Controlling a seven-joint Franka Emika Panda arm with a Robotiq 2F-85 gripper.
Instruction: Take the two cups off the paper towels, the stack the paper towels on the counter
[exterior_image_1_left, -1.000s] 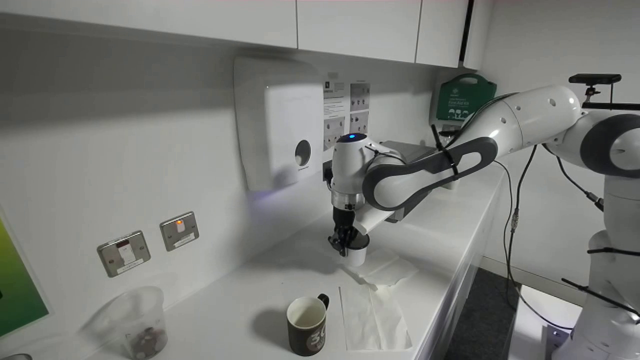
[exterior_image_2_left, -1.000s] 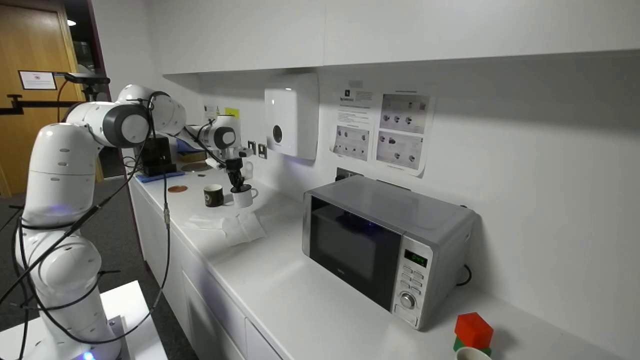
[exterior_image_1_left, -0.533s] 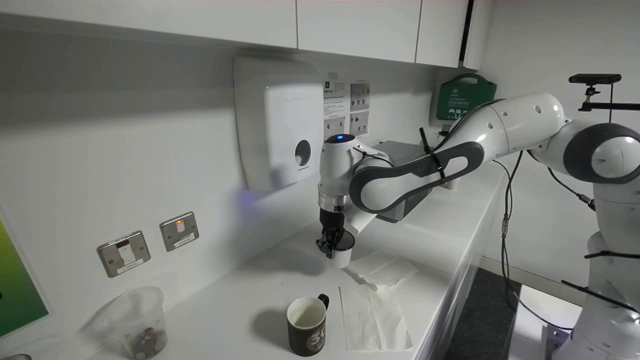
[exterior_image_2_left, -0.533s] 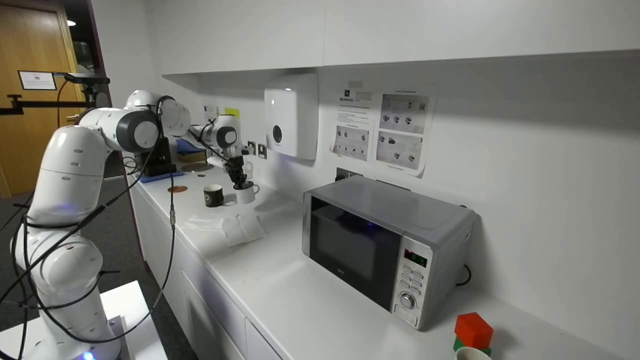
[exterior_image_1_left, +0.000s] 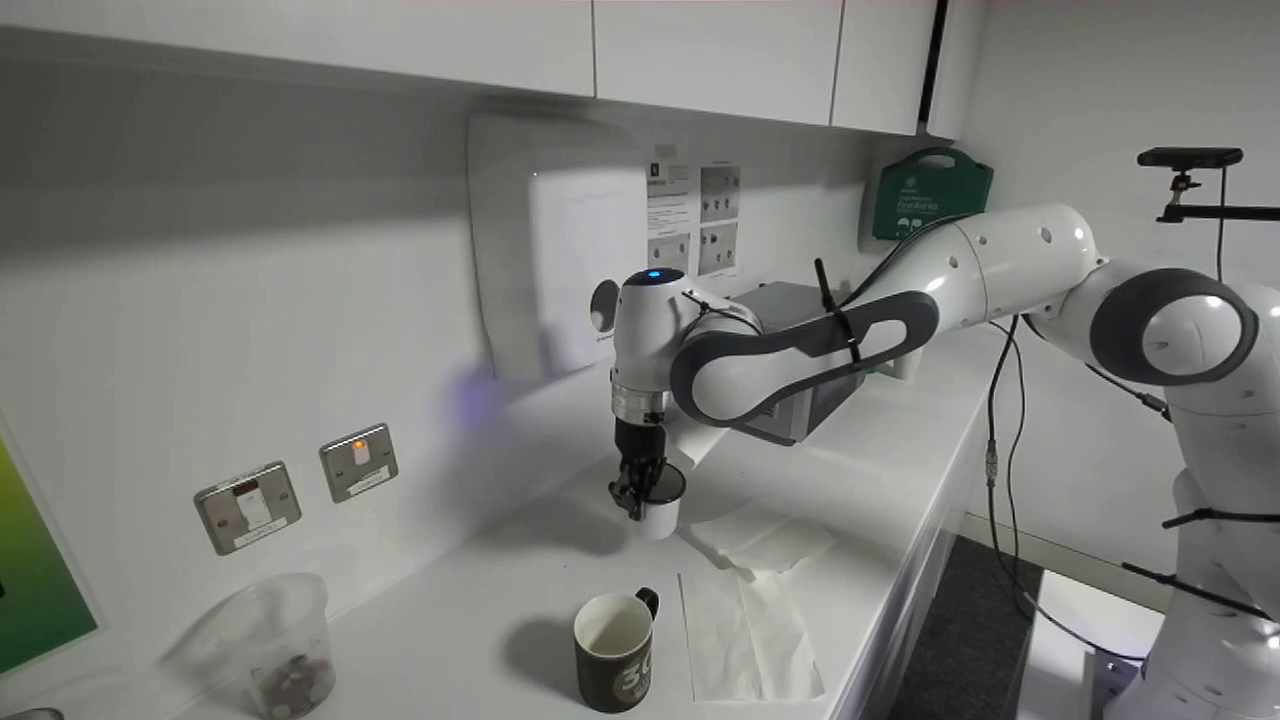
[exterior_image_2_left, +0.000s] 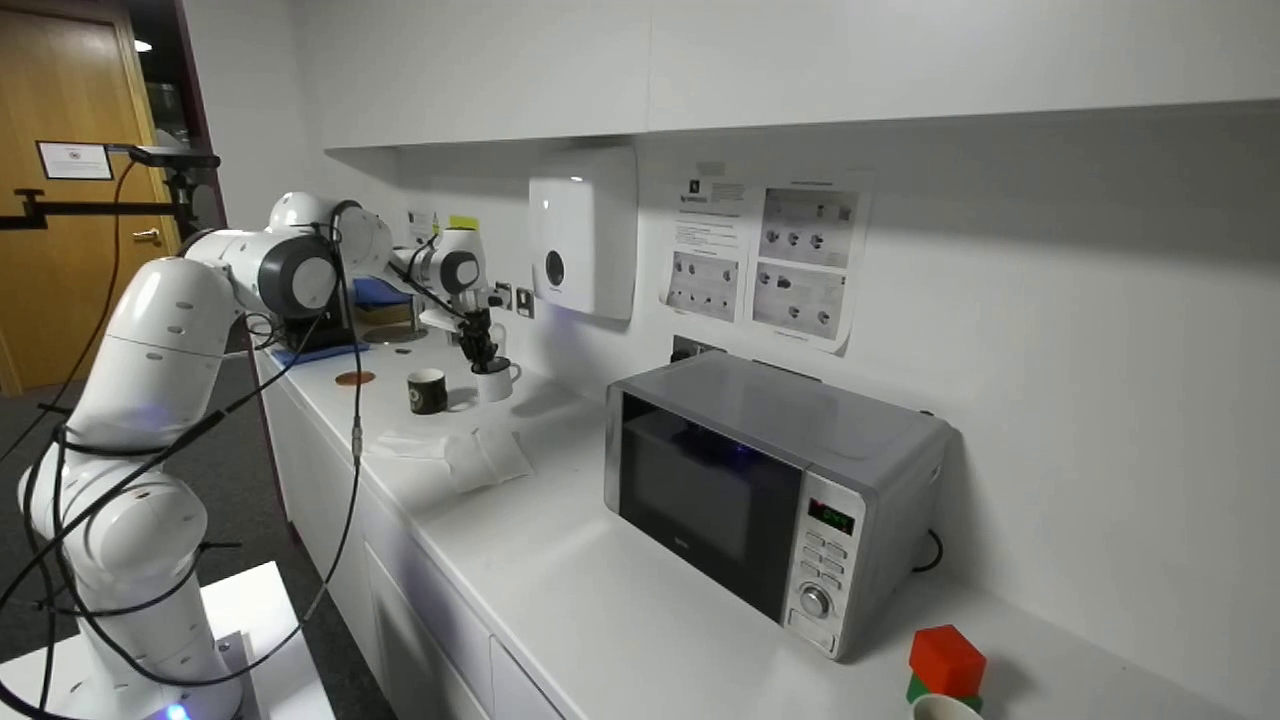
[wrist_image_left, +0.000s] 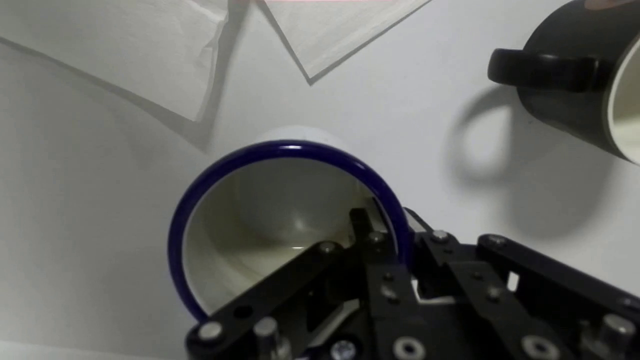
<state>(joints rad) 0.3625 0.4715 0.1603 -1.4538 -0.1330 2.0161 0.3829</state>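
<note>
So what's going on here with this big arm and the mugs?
A robot arm is holding a white mug with a dark blue rim, its claw pinching the wall on one side. The mug appears to hang just above the counter, to the side of two paper towels. A dark mug stands upright on the counter beside them, so neither mug is on a towel. The towels lie spread out, not yet stacked.

White cabinets (exterior_image_1_left: 715, 60) overhead; pale wall (exterior_image_1_left: 300, 320), shaded just beneath them; dark grey floor (exterior_image_1_left: 945, 630); wooden door (exterior_image_2_left: 45, 290).
</note>
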